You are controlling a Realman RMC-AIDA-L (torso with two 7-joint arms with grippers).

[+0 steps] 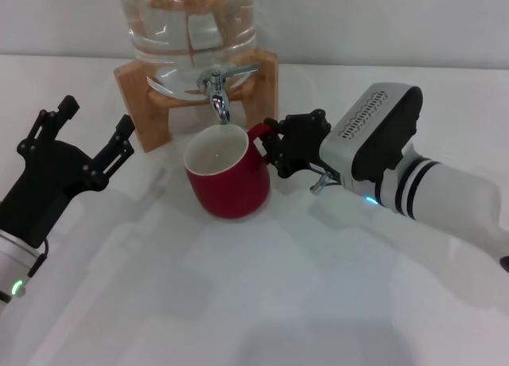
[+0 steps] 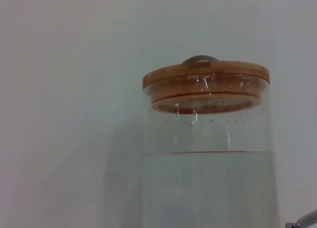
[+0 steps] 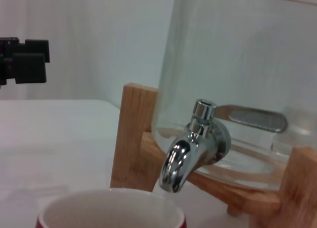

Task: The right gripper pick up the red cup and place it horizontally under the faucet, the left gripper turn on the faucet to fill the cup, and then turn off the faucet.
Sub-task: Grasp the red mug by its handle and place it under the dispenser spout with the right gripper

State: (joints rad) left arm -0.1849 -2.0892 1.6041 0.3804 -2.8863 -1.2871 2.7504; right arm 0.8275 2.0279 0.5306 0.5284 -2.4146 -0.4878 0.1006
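Red cup (image 1: pixel 229 177): held tilted just over the white table (image 1: pixel 262 302), directly below the spout, mouth open to it; the cream inside looks empty.
Handling: judged a rigid glazed ceramic, fairly heavy for its size, smooth and likely slippery, prone to chip if knocked on the tap. The loop handle (image 1: pixel 261 132) is the natural hold.
Faucet (image 1: pixel 218 87): chrome, spout pointing down just above the cup's rim; no water seen running.
Glass jar (image 2: pixel 208 153): partly full, wooden lid on top, resting on the wooden stand (image 1: pixel 143 103).
Right gripper (image 1: pixel 280 147): reaches in low from the right, fingers pinched on the cup's handle at the side facing the arm; wrist roughly level with the table.
Left gripper (image 1: pixel 83 131): held off to the left of the stand, well apart from the tap, fingers spread wide and aimed up and forward.
Step in hand: cup is still being placed; the lever is not yet touched.
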